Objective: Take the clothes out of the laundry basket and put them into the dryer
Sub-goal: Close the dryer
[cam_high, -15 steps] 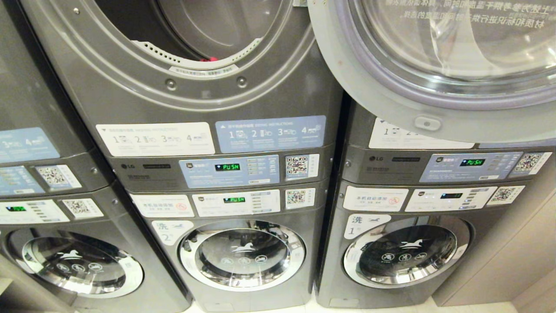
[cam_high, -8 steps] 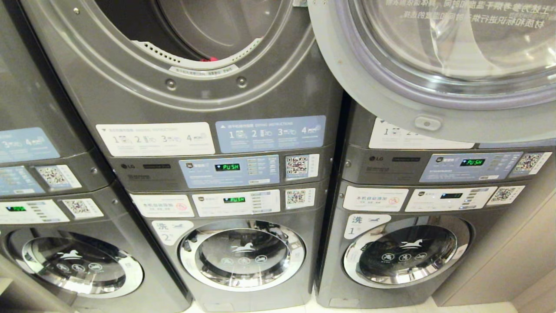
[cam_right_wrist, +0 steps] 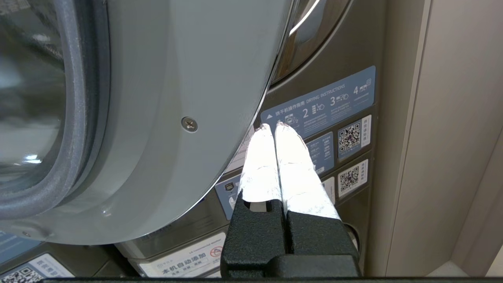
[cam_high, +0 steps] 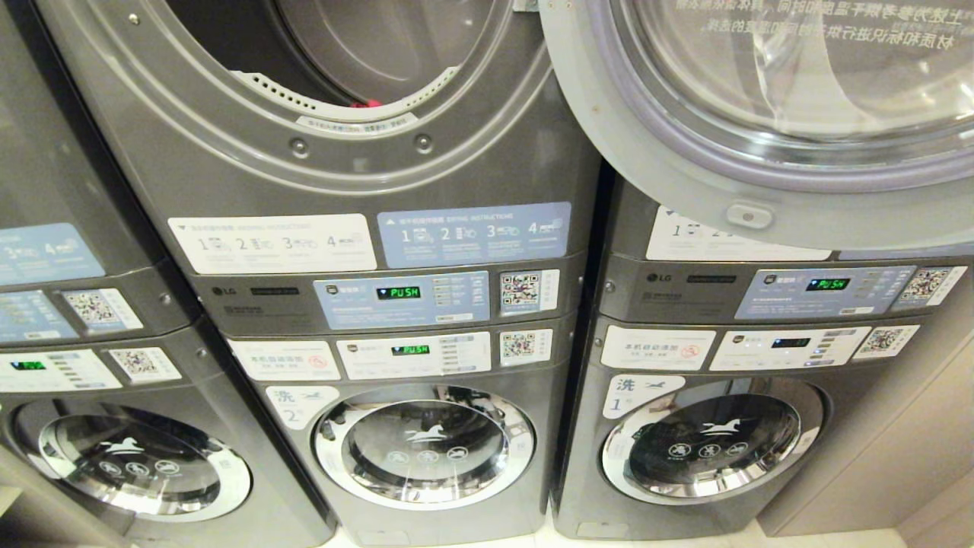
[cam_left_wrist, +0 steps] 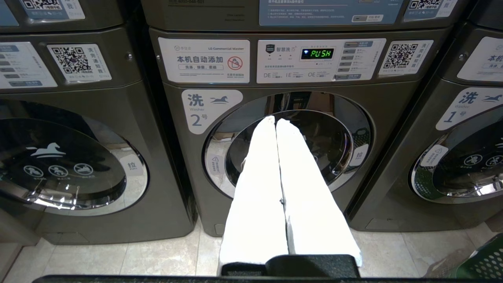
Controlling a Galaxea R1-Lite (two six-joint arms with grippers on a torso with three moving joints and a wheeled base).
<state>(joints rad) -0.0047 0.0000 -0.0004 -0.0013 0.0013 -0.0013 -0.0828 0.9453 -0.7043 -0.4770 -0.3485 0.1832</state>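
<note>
Going left to right across the head view, the first stack of machines plays no part. The middle stack has the dryer [cam_high: 335,84] on top with its mouth open, and at the lower lip of the drum a small scrap of red cloth [cam_high: 367,101] shows, which I take for the clothes already inside (only a sliver is visible, so how much lies in there cannot be told). Further right, the dryer door [cam_high: 761,122] is swung wide, hanging in front of the right-hand stack, its glass facing the camera.

The laundry basket [cam_left_wrist: 481,263] appears only as a green perforated corner on the floor at the edge of the left wrist view, in front of the right-hand lower machine; no red fabric shows in that corner, and its long axis and facing cannot be judged from so little. The red scrap is too small to give a direction either.

The left pincer [cam_left_wrist: 276,122] is pressed shut and empty, pointing at the round door of washer number 2 [cam_left_wrist: 287,145], parked low. The right pincer [cam_right_wrist: 272,126] is likewise closed on nothing, its tips just beside the outer rim of the open door, near the drying-instruction label [cam_right_wrist: 322,106].

My judgement: loading looks largely done, with the door left to close.
</note>
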